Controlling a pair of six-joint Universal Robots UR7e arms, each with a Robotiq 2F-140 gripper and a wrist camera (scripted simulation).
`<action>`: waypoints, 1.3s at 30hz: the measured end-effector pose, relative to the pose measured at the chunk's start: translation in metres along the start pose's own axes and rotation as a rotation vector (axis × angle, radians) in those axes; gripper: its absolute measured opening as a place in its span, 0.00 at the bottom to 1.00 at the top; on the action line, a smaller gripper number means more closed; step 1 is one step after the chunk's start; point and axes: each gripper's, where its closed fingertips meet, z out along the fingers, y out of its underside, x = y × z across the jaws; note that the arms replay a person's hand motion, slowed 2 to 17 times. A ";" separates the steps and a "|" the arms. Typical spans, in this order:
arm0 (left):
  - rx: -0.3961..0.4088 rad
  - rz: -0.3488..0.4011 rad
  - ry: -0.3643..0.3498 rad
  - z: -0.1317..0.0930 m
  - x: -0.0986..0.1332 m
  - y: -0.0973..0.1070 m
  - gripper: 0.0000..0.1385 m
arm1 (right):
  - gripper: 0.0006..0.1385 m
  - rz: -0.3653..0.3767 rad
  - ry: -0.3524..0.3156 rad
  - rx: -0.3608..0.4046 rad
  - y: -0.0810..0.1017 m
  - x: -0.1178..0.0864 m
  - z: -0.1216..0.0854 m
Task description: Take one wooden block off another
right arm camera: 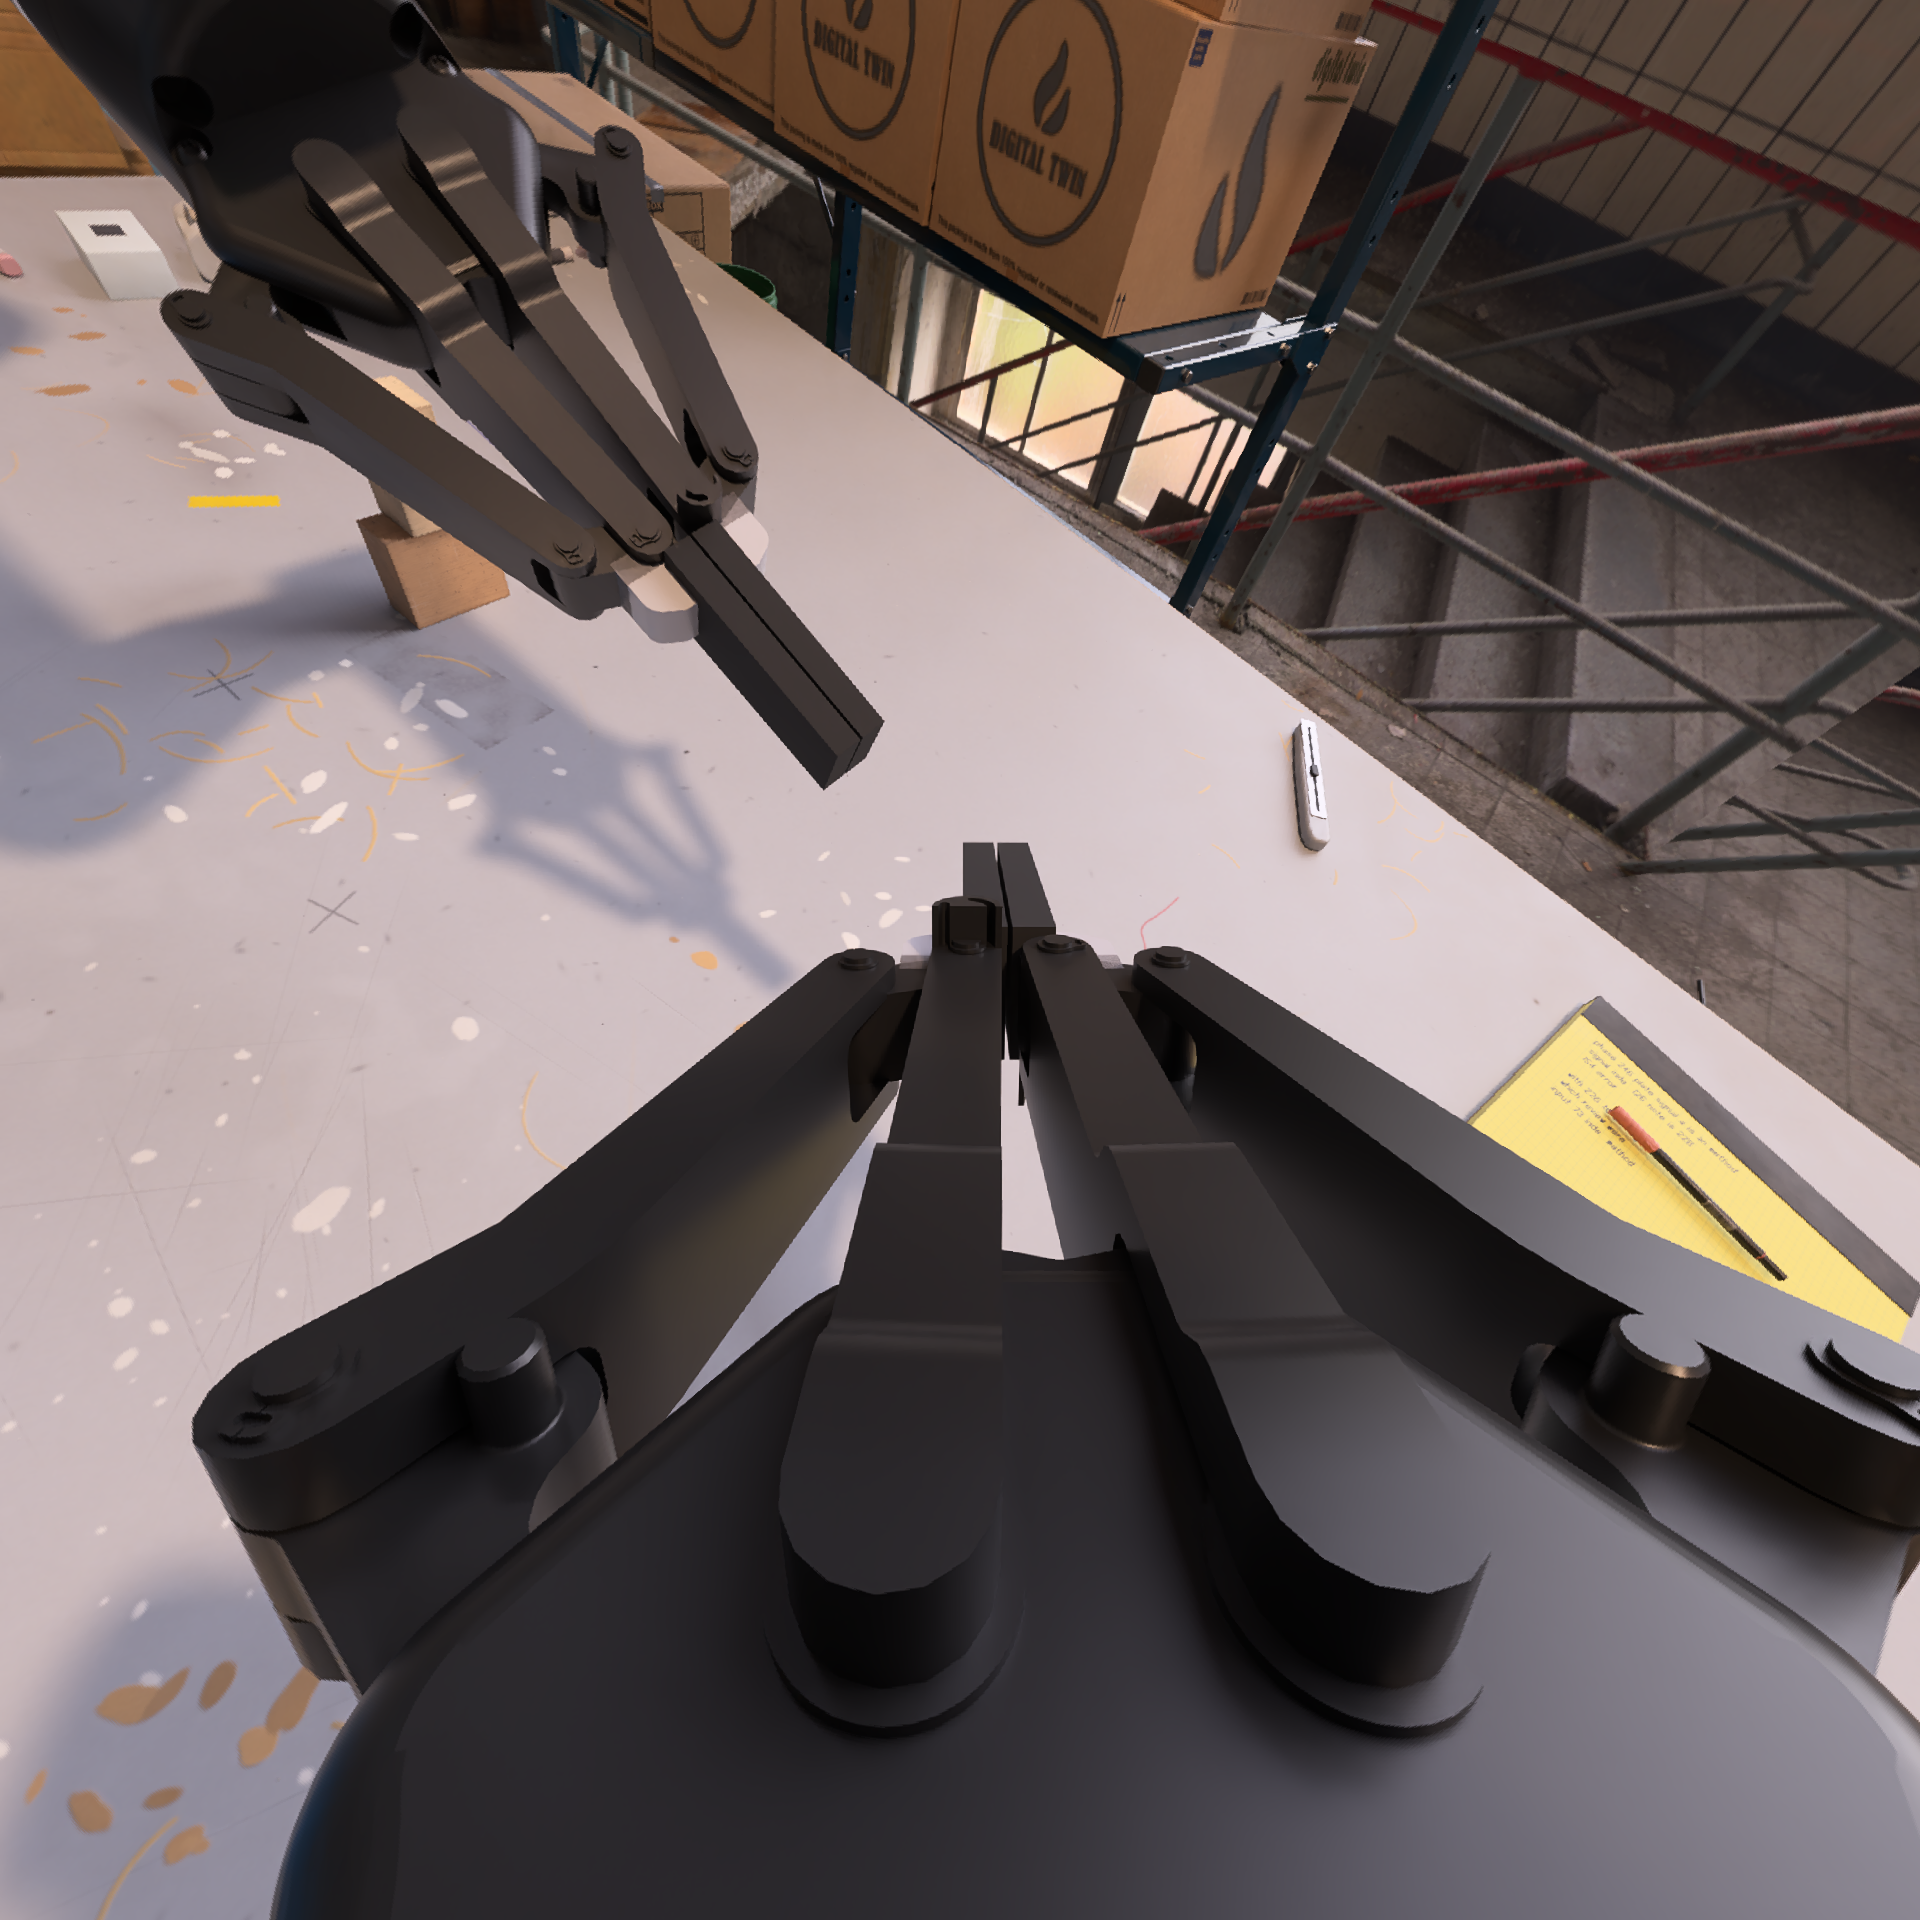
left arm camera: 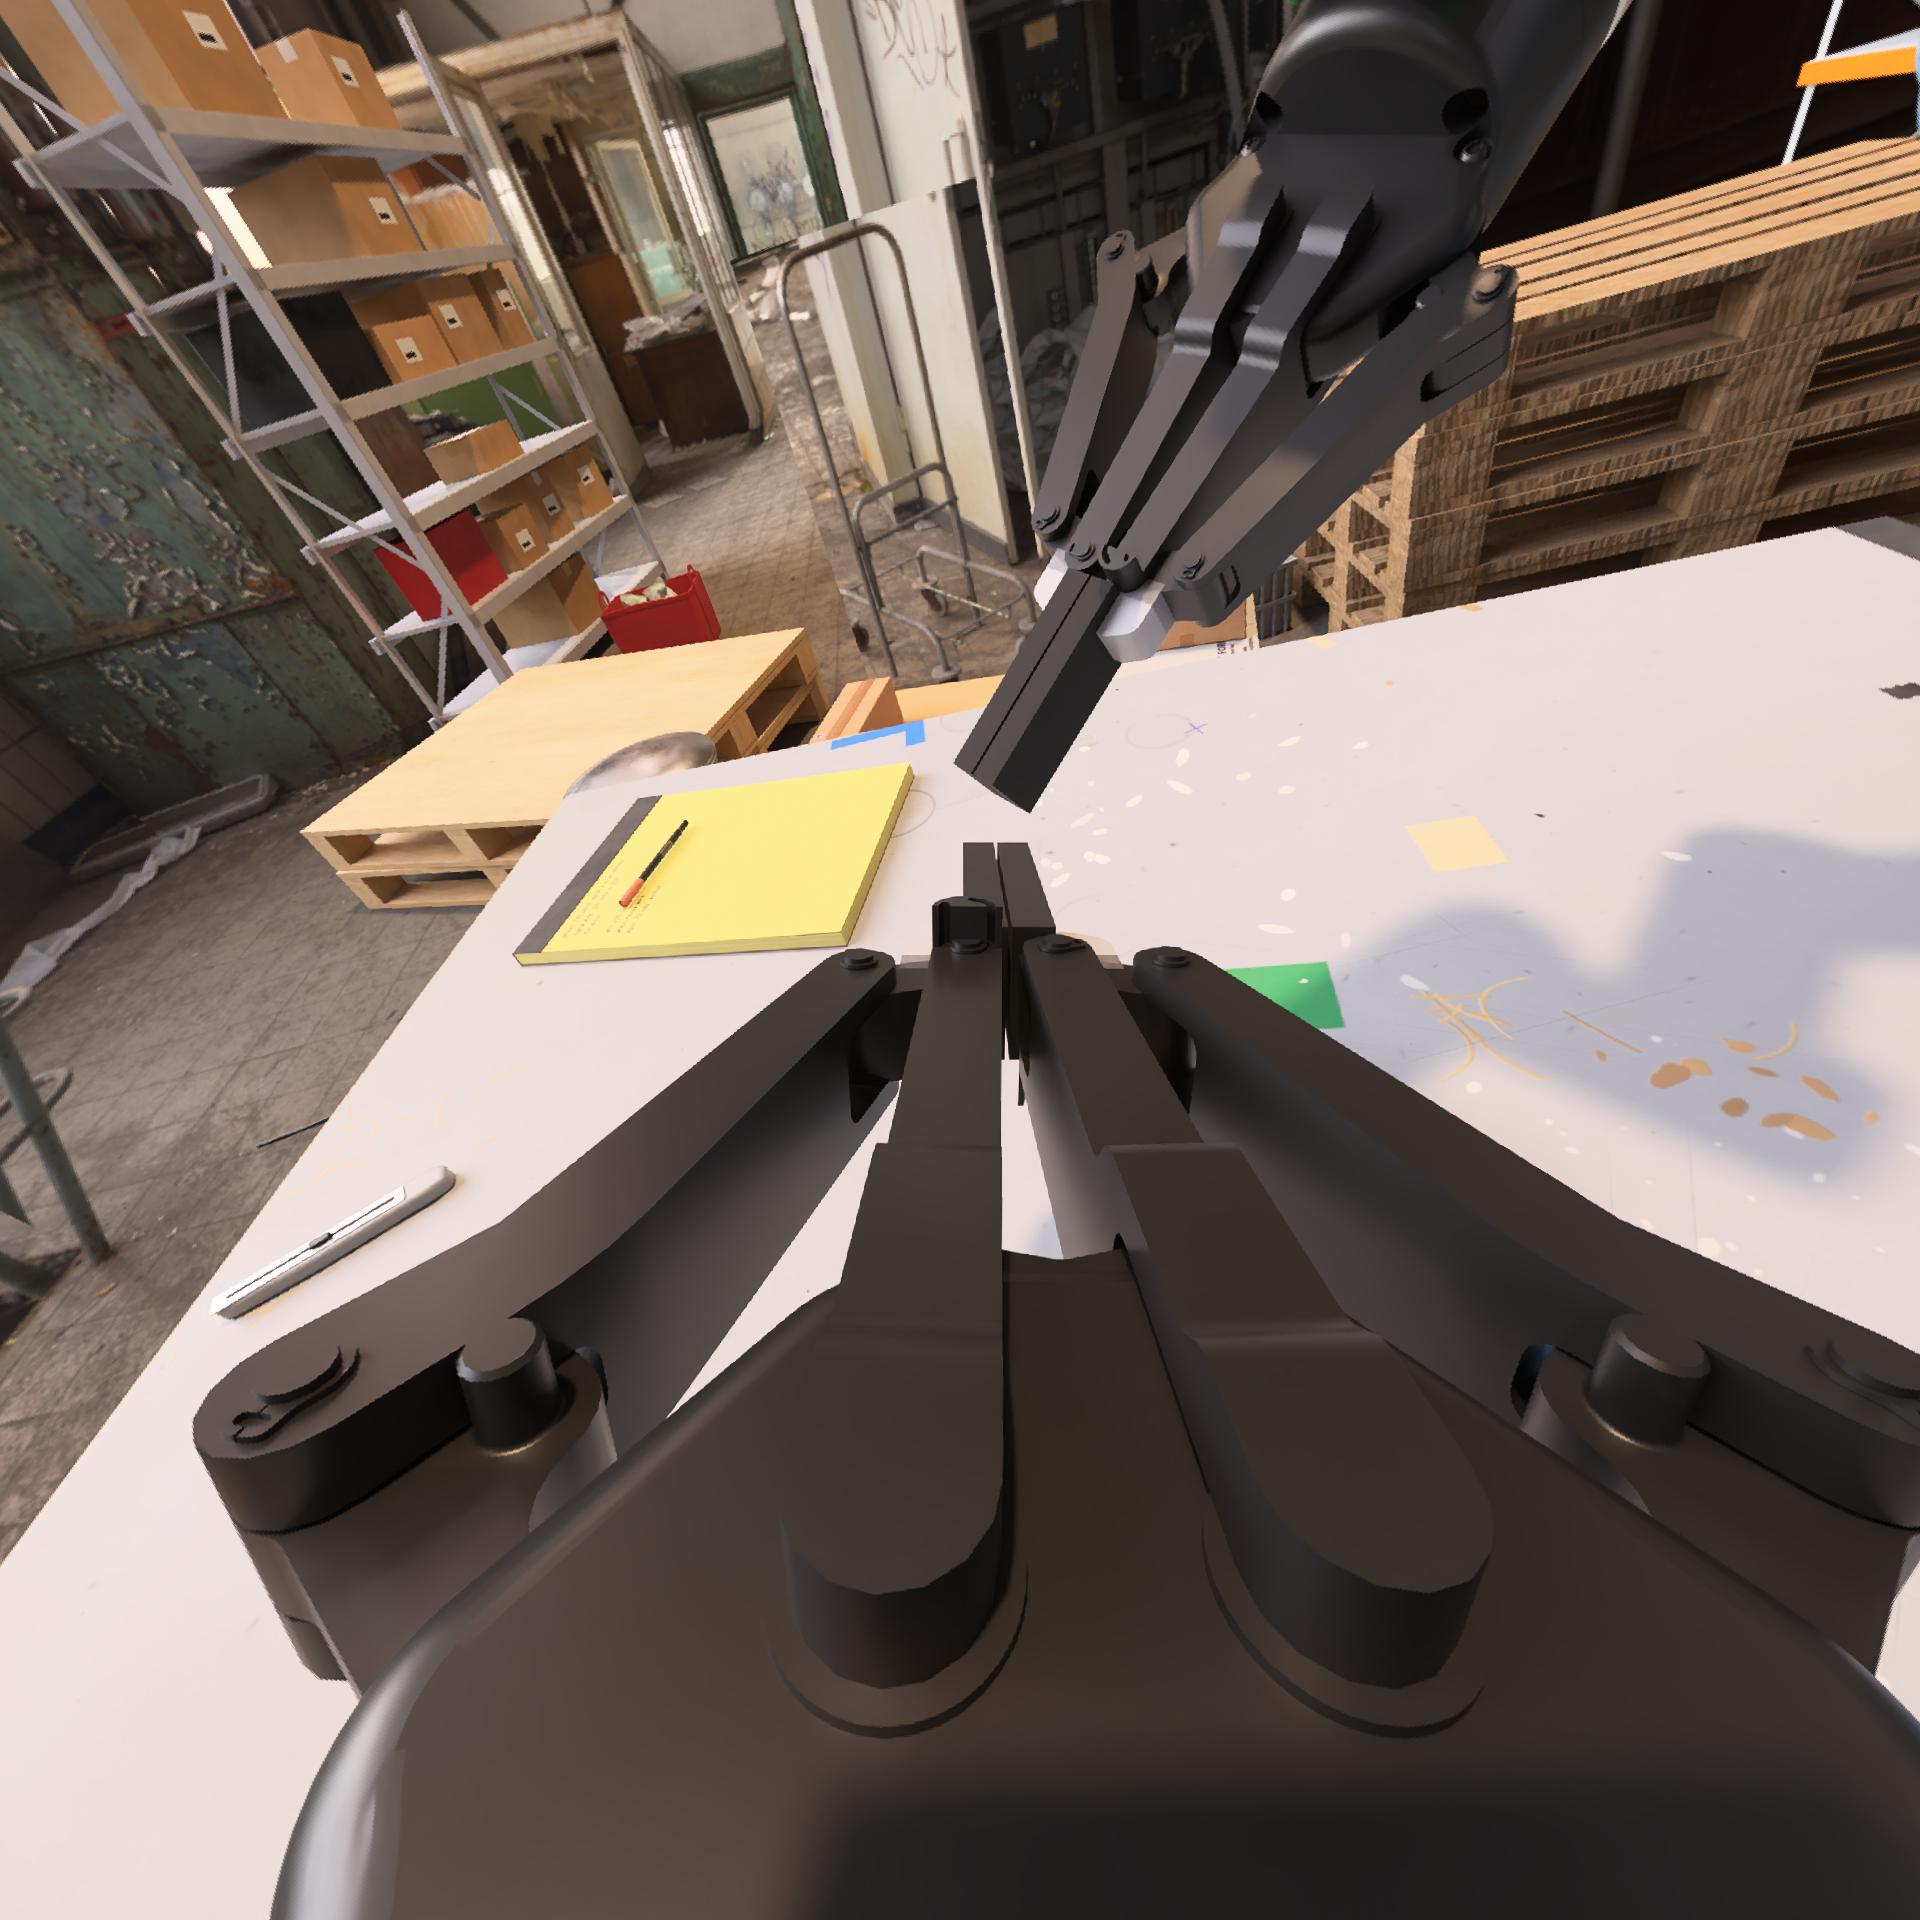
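Note:
Two stacked wooden blocks show in the right wrist view at the upper left: the lower block (right arm camera: 442,575) stands on the white table (right arm camera: 1039,665), and the upper block (right arm camera: 407,457) rests on it, partly hidden behind the left arm. My left gripper (left arm camera: 997,854) is shut and empty above the table; it also shows in the right wrist view (right arm camera: 847,756), to the right of the blocks. My right gripper (right arm camera: 997,854) is shut and empty; it also shows in the left wrist view (left arm camera: 992,781). The two gripper tips point at each other, close together. The blocks do not show in the left wrist view.
A yellow notepad (left arm camera: 743,868) with a pencil (left arm camera: 655,862) lies on the table; it also shows in the right wrist view (right arm camera: 1621,1132). A white utility knife (left arm camera: 332,1242) lies near the table edge. A small white box (right arm camera: 114,249) stands far behind the blocks. Shelving and pallets surround the table.

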 end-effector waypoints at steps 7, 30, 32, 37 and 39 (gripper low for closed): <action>-0.018 -0.029 -0.051 -0.008 -0.008 0.003 0.01 | 0.00 -0.004 -0.004 -0.003 0.001 0.000 0.001; -0.096 -0.186 -0.342 -0.068 -0.046 0.024 0.01 | 0.00 -0.004 -0.022 0.021 -0.001 0.000 0.001; -0.102 -0.205 -0.369 -0.075 -0.049 0.027 0.01 | 0.00 -0.004 -0.023 0.023 -0.001 0.001 0.001; -0.119 -0.256 -0.440 -0.095 -0.055 0.036 0.01 | 0.00 -0.001 -0.024 0.024 0.000 0.002 0.001; -0.129 -0.277 -0.471 -0.103 -0.058 0.040 0.01 | 0.00 0.000 -0.024 0.024 0.000 0.002 0.001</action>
